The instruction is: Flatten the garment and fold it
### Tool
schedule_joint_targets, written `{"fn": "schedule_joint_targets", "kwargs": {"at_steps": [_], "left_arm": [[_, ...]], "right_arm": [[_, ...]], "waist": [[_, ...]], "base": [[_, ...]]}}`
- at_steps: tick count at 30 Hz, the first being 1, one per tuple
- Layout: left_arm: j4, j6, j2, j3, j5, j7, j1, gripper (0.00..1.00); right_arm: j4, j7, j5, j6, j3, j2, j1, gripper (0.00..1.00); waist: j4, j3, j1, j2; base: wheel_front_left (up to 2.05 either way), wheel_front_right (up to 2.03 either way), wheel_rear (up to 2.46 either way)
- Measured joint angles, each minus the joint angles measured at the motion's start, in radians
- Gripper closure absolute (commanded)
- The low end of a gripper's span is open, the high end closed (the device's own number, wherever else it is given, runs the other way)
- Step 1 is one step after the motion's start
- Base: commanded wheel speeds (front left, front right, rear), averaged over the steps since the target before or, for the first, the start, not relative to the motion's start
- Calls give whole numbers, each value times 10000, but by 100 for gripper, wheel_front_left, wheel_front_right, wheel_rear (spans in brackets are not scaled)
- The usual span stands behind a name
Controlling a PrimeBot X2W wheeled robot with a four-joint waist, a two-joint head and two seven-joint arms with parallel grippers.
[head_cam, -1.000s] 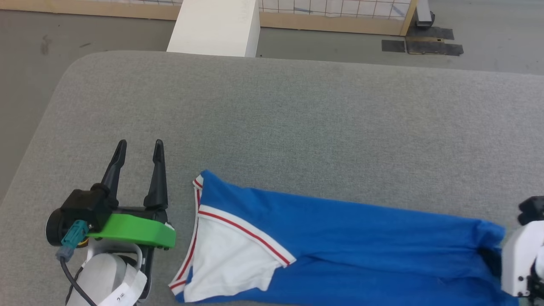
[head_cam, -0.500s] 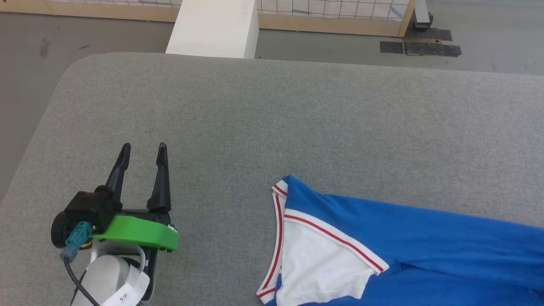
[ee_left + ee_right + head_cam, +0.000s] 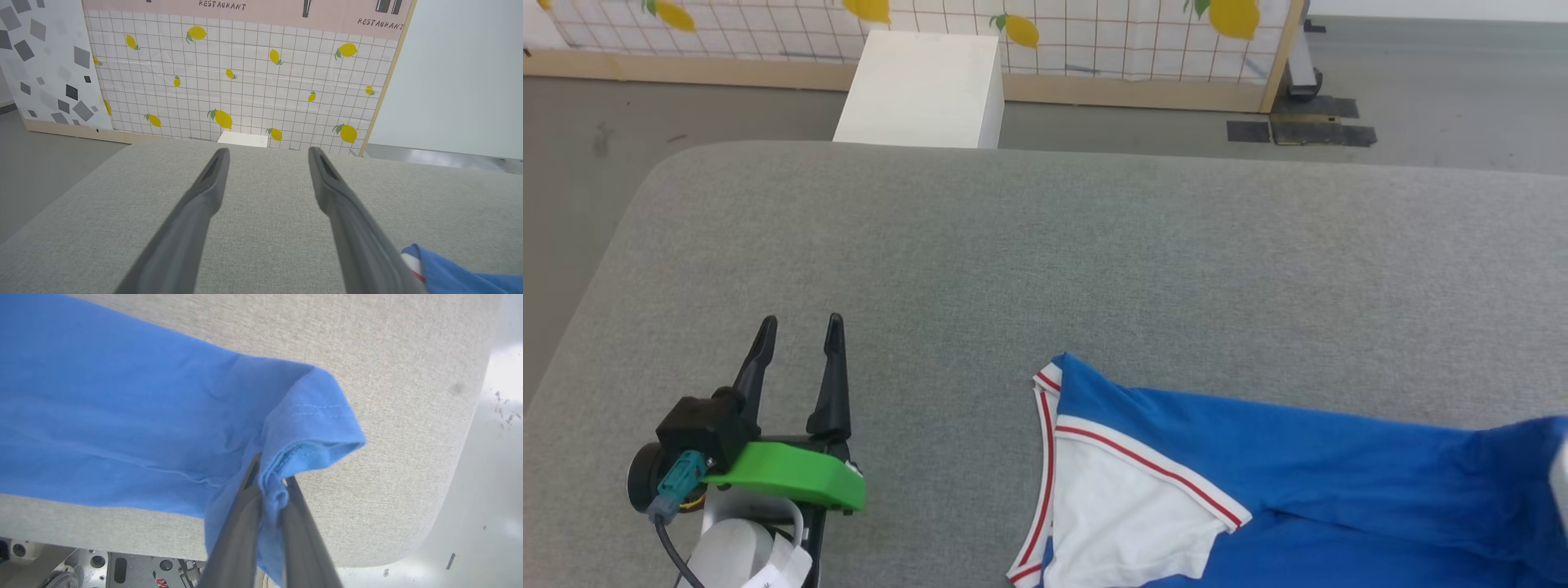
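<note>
The garment (image 3: 1298,457), a bright blue T-shirt with a white sleeve (image 3: 1119,523) edged in red stripes, lies stretched along the near right of the grey table (image 3: 1045,245). Its sleeve end points left. My left gripper (image 3: 799,331) hovers open and empty at the near left, well apart from the sleeve; the left wrist view catches the striped tip of the garment (image 3: 449,273) at its lower right. In the right wrist view my right gripper (image 3: 269,479) is shut on a bunched fold of the garment's hem (image 3: 310,428), close to the table's rounded corner.
Beyond the table's far edge stands a white box (image 3: 919,90) on the grey floor, in front of a lemon-patterned tiled panel (image 3: 1054,24). Dark tape patches (image 3: 1298,131) mark the floor at the back right. The table edge (image 3: 449,477) runs close to my right gripper.
The garment has slid to the right across the table, pulled by my right gripper, which has left the head view. The head camera has tilted up a little. My left gripper stays open in place.
</note>
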Motion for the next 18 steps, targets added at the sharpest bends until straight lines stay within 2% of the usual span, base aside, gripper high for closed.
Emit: {"fn": "schedule_joint_targets", "kwargs": {"at_steps": [4, 8, 13, 14, 18], "left_arm": [[48, 0, -29, -12, -2, -2, 12, 0], [54, -2, -42, -10, -2, 0, 11, 0], [58, -61, -69, -29, -4, 0, 4, 0], [58, -75, -84, -42, -12, 0, 2, 0], [50, -77, -100, -36, -13, -2, -9, 0]], "right_arm": [[-1108, 614, 316, -2, 606, 326, -14, 100], [-1522, 631, 606, -4, 1567, 1126, -504, 100], [-1009, 119, 788, -4, 2951, 2163, -1339, 100], [-499, -267, 859, -4, 3829, 2713, -1800, 100], [150, -794, 915, -4, 4798, 3254, -2387, 100]], "waist": [[-64, -88, 0, 0], [-121, -81, 0, 0], [-66, -1, 0, 0], [15, 35, 0, 0], [140, 100, 0, 0]], "base": [[0, 0, 0], [0, 0, 0], [0, 0, 0], [0, 0, 0], [0, 0, 0]]}}
